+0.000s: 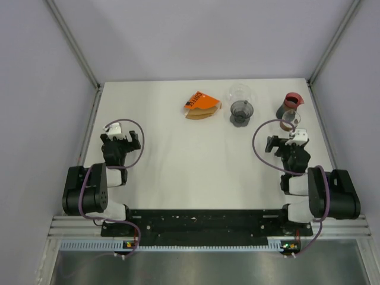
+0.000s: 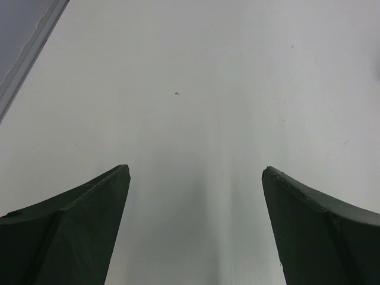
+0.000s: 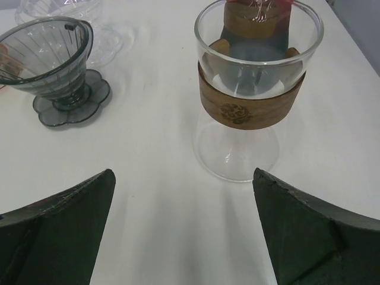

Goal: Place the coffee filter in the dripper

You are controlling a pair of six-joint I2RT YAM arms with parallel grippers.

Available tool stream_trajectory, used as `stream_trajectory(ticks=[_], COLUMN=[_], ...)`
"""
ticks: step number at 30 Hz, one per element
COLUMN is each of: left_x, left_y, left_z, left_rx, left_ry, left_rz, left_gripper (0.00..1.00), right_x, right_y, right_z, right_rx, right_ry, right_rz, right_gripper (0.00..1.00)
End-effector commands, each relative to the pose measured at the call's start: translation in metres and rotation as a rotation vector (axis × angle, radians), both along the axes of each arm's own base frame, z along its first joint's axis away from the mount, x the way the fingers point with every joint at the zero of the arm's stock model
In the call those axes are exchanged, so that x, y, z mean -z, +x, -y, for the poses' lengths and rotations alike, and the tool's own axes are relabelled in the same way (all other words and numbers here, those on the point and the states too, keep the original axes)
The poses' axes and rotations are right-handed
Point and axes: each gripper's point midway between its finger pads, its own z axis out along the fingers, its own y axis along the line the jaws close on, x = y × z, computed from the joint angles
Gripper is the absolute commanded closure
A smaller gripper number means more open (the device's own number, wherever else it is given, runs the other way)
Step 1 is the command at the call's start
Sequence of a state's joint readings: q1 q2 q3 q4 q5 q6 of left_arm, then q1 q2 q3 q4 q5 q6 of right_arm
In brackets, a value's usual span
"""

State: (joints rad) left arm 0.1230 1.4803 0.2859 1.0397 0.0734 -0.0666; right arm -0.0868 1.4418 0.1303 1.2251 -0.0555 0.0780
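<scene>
A stack of brown paper coffee filters in an orange wrapper lies at the far middle of the table. Just to its right stands the smoky grey dripper, upright on its scalloped base; the right wrist view shows the dripper at the upper left. My left gripper rests low at the near left, and in its wrist view the left gripper is open over bare table. My right gripper is at the near right; in its wrist view the right gripper is open and holds nothing.
A glass carafe with a wooden collar stands close in front of the right gripper; it also shows from above. A dark red object sits behind it. A clear glass vessel stands behind the dripper. Walls enclose the table.
</scene>
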Motion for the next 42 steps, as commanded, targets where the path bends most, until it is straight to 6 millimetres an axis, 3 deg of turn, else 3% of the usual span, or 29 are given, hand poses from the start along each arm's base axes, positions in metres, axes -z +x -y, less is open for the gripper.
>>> stream_trajectory(ticks=[1,3,7,10,12,15,16,18,20,21,25,31,34,38,42], left_x=[-0.017,-0.017,-0.018,-0.02,-0.024,-0.049,-0.036,-0.049,-0.058,-0.079,-0.102,-0.112,-0.115,-0.116,-0.117], left_y=[0.006,0.006,0.006,0.007,0.011,0.031,0.029,0.037,0.035,0.04,0.028,0.012,0.008,0.002,-0.001], left_z=[0.0,0.0,0.0,0.002,0.003,-0.002,0.003,0.003,0.003,0.004,0.011,0.014,0.011,0.011,0.013], left_rx=[0.005,0.005,0.006,0.014,0.026,0.017,0.069,0.135,0.158,0.171,0.201,0.192,0.178,0.175,0.188], left_ry=[0.018,0.018,0.018,0.018,0.013,0.0,0.018,0.1,0.098,0.099,0.057,0.036,0.054,0.061,0.061], left_rz=[0.065,0.065,0.066,0.074,0.05,-0.05,-0.182,-0.306,-0.422,-0.427,-0.509,-0.532,-0.525,-0.518,-0.512], left_gripper=[0.01,0.01,0.01,0.01,0.01,0.01,0.01,0.02,0.07,0.09,0.14,0.17,0.18,0.18,0.18], right_x=[-0.042,-0.057,-0.12,-0.154,-0.171,-0.186,-0.198,-0.208,-0.198,-0.196,-0.189,-0.163,-0.128,-0.1,-0.071], right_y=[0.005,0.005,0.001,-0.003,-0.001,0.01,0.015,0.027,0.045,0.051,0.092,0.143,0.165,0.185,0.197], right_z=[-0.002,0.004,-0.011,-0.017,-0.009,0.02,0.026,0.039,0.058,0.065,0.087,0.123,0.13,0.137,0.132], right_rx=[-0.001,0.037,-0.039,-0.067,-0.017,0.148,0.181,0.224,0.281,0.299,0.303,0.363,0.35,0.331,0.274], right_ry=[-0.012,0.018,0.038,0.053,0.073,0.095,0.099,0.126,0.161,0.168,0.216,0.246,0.237,0.227,0.23], right_rz=[0.081,0.067,0.166,0.191,0.166,0.051,0.021,-0.064,-0.184,-0.232,-0.351,-0.421,-0.512,-0.593,-0.661], right_gripper=[0.01,0.01,0.01,0.01,0.01,0.01,0.01,0.02,0.05,0.07,0.18,0.22,0.23,0.3,0.39])
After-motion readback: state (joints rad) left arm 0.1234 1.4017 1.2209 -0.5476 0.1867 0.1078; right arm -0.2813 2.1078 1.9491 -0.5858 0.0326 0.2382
